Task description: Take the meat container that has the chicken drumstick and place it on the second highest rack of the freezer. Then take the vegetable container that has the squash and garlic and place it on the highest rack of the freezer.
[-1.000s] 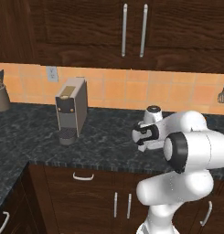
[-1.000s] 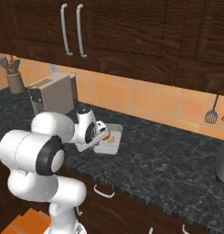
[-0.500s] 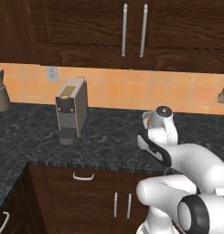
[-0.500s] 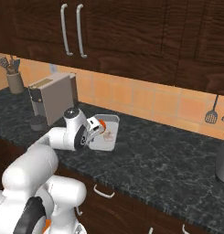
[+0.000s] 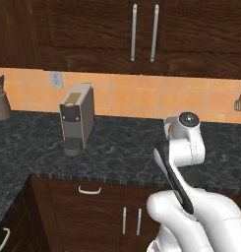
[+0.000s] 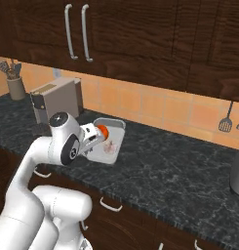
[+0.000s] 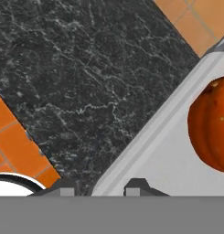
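Note:
My gripper (image 7: 100, 188) is shut on the rim of the vegetable container (image 7: 168, 155), a shallow grey tray. In the right base view the vegetable container (image 6: 115, 146) hangs tilted just above the dark counter (image 6: 179, 166), in front of the hand. The round orange-red squash (image 6: 102, 132) lies in it near the hand, large at the right of the hand view (image 7: 211, 132). The small pale garlic (image 6: 110, 145) lies beside the squash. The meat container, the chicken drumstick and the freezer are out of view.
A grey coffee machine (image 5: 76, 118) stands on the counter left of the arm. A utensil pot (image 6: 14, 83) sits at the far left. A spatula (image 6: 226, 119) hangs on the orange tile wall, and a grey kettle (image 6: 238, 168) stands at the right edge. Dark cabinets hang overhead.
The arm's elbow has swung down and toward the cameras. The hand has kept its hold on the tray, which moved slightly left and up.

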Controlling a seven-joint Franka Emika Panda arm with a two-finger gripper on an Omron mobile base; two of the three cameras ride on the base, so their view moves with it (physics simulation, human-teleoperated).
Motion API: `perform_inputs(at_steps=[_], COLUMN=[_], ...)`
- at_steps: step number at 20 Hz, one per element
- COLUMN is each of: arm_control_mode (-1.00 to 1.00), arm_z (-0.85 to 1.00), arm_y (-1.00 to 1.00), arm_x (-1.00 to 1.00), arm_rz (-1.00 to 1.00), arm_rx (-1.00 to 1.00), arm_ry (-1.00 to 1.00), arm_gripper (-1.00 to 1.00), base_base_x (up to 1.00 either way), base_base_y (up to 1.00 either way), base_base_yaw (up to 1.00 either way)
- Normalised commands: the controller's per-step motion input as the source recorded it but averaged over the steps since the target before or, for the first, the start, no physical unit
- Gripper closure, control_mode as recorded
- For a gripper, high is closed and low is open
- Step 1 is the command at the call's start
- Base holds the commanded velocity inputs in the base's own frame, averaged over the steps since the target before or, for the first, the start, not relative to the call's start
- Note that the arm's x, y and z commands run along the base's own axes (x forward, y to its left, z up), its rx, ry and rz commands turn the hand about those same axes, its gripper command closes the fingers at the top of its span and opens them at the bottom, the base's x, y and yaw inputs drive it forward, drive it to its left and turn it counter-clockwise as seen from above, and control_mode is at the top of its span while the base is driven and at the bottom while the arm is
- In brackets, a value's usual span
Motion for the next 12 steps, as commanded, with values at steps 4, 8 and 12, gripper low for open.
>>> perform_inputs(at_steps=[4,8,12], arm_control_mode=[-1.00,-1.00,-1.00], arm_z=[0.82,0.68,0.02], arm_y=[0.00,0.00,0.00], arm_x=[-0.48,-0.46,0.00], arm_rz=[-0.07,-0.02,0.00], arm_rx=[0.00,0.00,0.00], arm_ry=[0.00,0.00,0.01], arm_gripper=[1.00,1.00,1.00], base_base_x=[0.00,0.00,0.00], base_base_y=[0.00,0.00,0.00], base_base_yaw=[0.00,0.00,0.00])
